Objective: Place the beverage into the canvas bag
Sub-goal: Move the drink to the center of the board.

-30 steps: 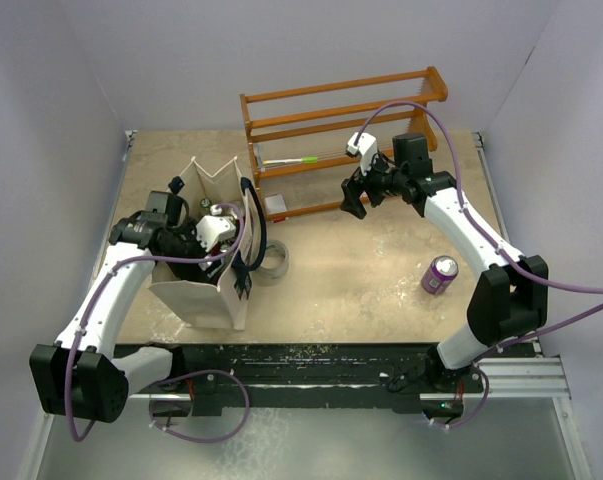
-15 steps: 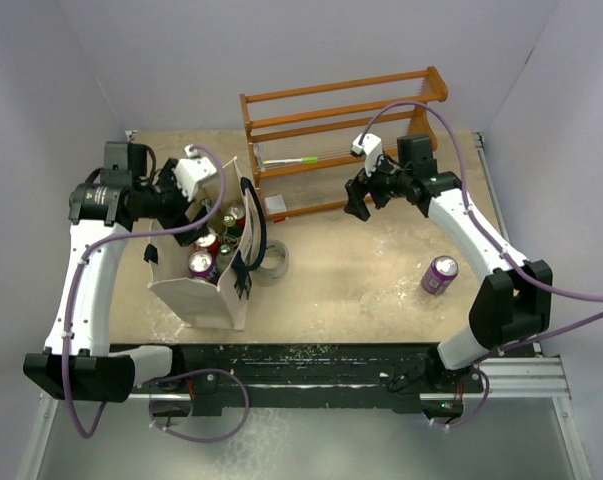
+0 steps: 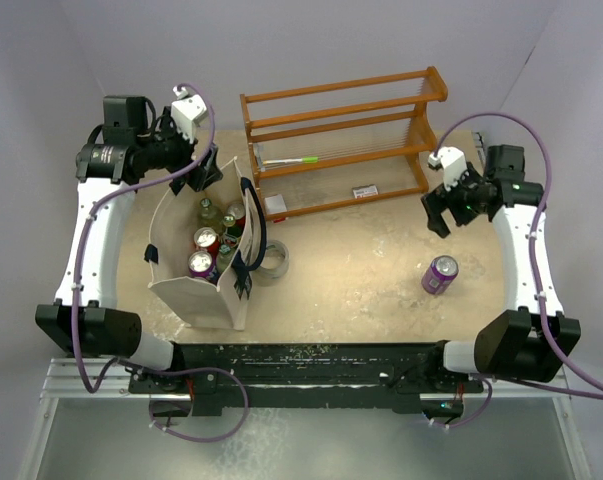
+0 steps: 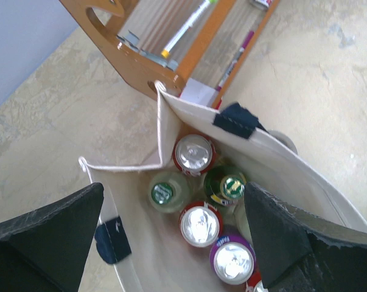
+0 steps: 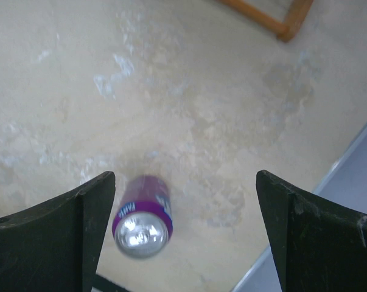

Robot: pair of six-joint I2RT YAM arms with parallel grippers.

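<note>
Pale, mottled tabletop [image 3: 361,285] between plain lilac walls is what the overhead view gives me, with an orange-brown wooden rack [image 3: 341,110] along the far side. At the left of the table stands the cream canvas tote bag with dark navy strap handles [image 3: 196,290], upright and with its mouth open. Looking down into it through the left wrist camera, I count at least five drinks inside [image 4: 198,222]: silver-topped cans and green-capped bottles packed close together. So I judge most of the job done. The left gripper [image 3: 203,172] hangs above the far end of the bag with its fingers spread wide and nothing between them. What looks left to do is one purple drink can with a silver top [image 3: 441,274], standing upright on the bare table at the right, well apart from the bag. The right gripper [image 3: 443,208] hovers over it, a little to the far side, its fingers also wide apart and empty. On its wrist view the can sits low, near one finger rather than centred. I reckon it must be grasped and carried across to the bag. A grey roll of tape [image 3: 271,262] lies just beside the bag on its right.
</note>
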